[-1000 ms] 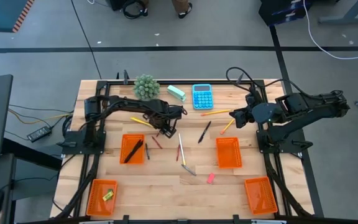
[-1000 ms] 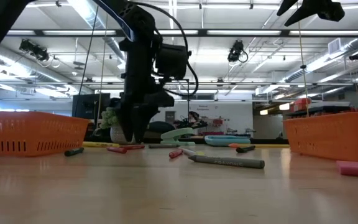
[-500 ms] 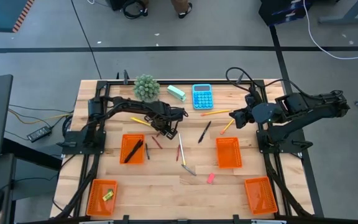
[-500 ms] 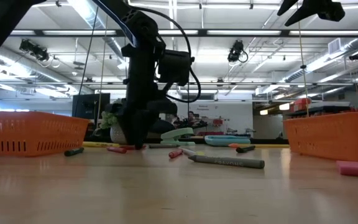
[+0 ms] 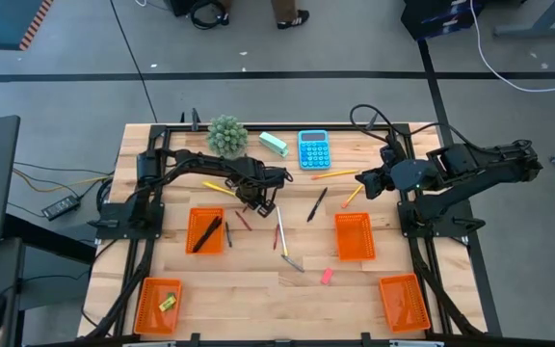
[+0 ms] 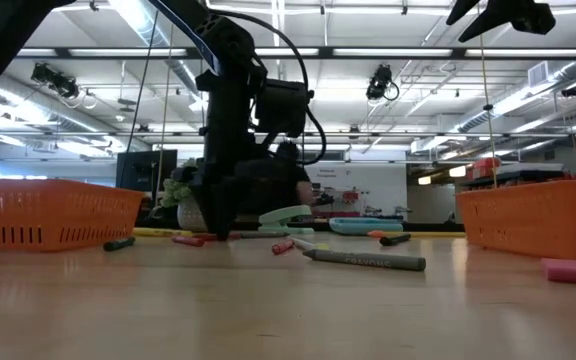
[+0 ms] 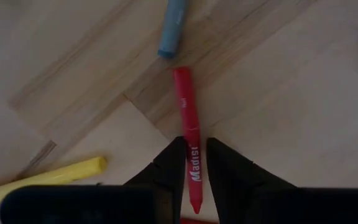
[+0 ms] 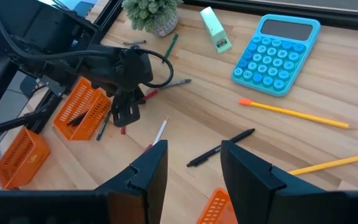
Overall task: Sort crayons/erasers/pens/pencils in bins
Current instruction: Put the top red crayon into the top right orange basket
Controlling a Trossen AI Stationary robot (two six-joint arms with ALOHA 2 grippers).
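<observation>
My left gripper (image 5: 258, 201) stands low over the table's middle left, its fingers around a red crayon (image 7: 185, 106) that lies on the wood. In the low view the left gripper (image 6: 218, 228) reaches down to the tabletop. My right gripper (image 5: 362, 181) hangs open and empty above the table's right side, near two yellow pencils (image 5: 335, 175). Four orange bins show: one with black pens (image 5: 205, 231), one bare (image 5: 354, 236), one with a yellow-green eraser (image 5: 158, 304), one at the near right (image 5: 403, 302). A pink eraser (image 5: 327, 276) lies on the table. My left gripper is closing its two fingers around the red crayon, on the printed part near one end (image 7: 193, 169). The fingers come from above, pointing down, and lie across the crayon. The crayon lies flat on the table.
A black pen (image 5: 317, 204), a grey stick (image 5: 293, 261), a thin white-and-red stick (image 5: 279, 231) and a yellow pencil (image 5: 218, 189) lie loose mid-table. A blue calculator (image 5: 313, 149), a mint-green block (image 5: 274, 144) and a small plant (image 5: 226, 135) stand at the far edge.
My left gripper has come down a little toward the tabletop over the red crayon and begun to close.
</observation>
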